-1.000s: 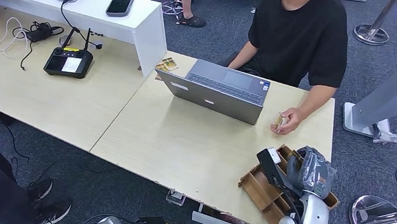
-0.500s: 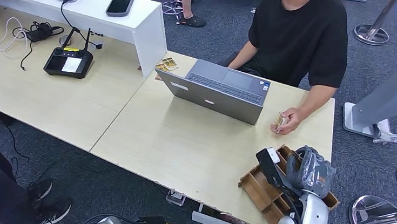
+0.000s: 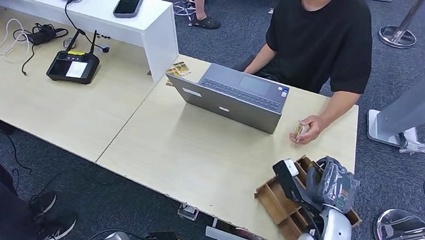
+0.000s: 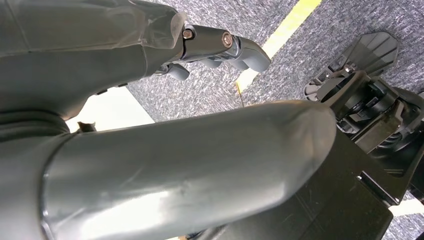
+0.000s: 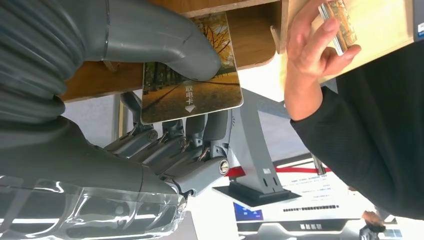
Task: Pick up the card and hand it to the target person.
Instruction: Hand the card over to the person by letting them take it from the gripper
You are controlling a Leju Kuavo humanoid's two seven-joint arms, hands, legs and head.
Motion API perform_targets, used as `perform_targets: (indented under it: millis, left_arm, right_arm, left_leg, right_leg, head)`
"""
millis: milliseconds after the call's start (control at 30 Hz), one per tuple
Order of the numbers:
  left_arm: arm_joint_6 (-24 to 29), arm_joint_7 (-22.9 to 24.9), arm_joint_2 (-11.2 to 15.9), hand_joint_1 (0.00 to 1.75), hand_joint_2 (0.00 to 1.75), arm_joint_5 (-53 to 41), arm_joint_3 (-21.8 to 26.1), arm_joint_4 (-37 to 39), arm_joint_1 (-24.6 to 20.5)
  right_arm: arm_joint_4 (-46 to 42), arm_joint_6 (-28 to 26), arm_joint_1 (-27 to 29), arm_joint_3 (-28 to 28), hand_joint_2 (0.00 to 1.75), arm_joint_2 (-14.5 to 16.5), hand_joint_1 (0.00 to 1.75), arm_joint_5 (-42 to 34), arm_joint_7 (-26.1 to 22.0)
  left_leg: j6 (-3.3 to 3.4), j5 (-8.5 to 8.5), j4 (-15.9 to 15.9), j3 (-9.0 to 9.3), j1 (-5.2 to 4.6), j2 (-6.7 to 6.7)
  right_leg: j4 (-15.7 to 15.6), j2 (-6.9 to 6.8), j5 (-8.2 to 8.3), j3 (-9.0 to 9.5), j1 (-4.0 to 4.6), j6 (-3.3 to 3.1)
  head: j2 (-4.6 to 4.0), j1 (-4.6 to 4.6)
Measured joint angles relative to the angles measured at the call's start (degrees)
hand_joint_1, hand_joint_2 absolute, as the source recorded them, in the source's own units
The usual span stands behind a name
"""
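Right hand (image 5: 165,125) holds the card (image 5: 190,85), thumb pressed on its printed face, darker fingers (image 5: 200,135) behind it. Card shows an autumn tree scene. Wooden tray (image 5: 250,35) just beside. Person's hand (image 5: 312,55) nearby holds more cards (image 5: 340,22).

The right hand (image 3: 337,183) holds the card (image 5: 190,90) over the wooden organizer (image 3: 275,204) at the table's (image 3: 195,153) near right corner. Between it and the person's hand (image 3: 307,130), farther off, lies bare tabletop, an open path. The laptop (image 3: 232,98) stands to the far left of that path, beside the person's hand. A wide bare stretch spreads left of the organizer.
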Motion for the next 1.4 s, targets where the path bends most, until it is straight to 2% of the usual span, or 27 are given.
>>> perform_targets:
  millis: [433, 800, 1200, 1400]
  left_arm:
    - [0.00, -0.17, 0.00, 0.00, 0.00, 0.02, 0.00, 0.00, 0.00]
    - [0.14, -0.28, 0.09, 0.00, 0.00, 0.40, 0.12, 0.00, 0.10]
    - [0.37, -1.10, 0.39, 0.00, 0.00, 0.86, 0.77, 0.00, 0.64]
    - [0.57, -1.21, 0.44, 0.00, 0.00, 1.14, 1.24, 0.00, 0.90]
  right_arm:
    - [-3.12, 3.15, -0.03, 1.71, 1.75, -0.81, 1.47, 2.16, 0.51]
    - [-3.17, 6.58, -1.86, 2.86, 1.75, -1.63, 1.46, 1.99, -0.01]
    - [-3.00, 7.91, -4.24, 3.78, 1.75, -2.15, 1.38, 2.08, 0.02]
    - [-3.03, 8.23, -5.04, 4.54, 1.75, -2.19, 1.44, 1.86, -0.11]
  left_leg:
    - [0.00, 0.00, 0.00, -0.02, 0.00, 0.00]
    - [0.00, 0.00, 0.00, -0.04, 0.00, -0.02]
    - [0.00, 0.00, 0.00, -0.04, 0.00, -0.02]
    - [0.00, 0.00, 0.00, -0.04, 0.00, -0.02]
  right_leg:
    - [0.00, 0.00, 0.00, 0.00, 0.00, 0.00]
    - [0.00, -0.02, 0.00, 0.00, 0.00, 0.00]
    - [0.00, -0.02, 0.00, 0.00, 0.00, 0.00]
    - [0.00, -0.02, 0.00, 0.00, 0.00, 0.00]
  head:
    - [0.00, 0.00]
    - [0.00, 0.00]
    - [0.00, 0.00]
    - [0.00, 0.00]
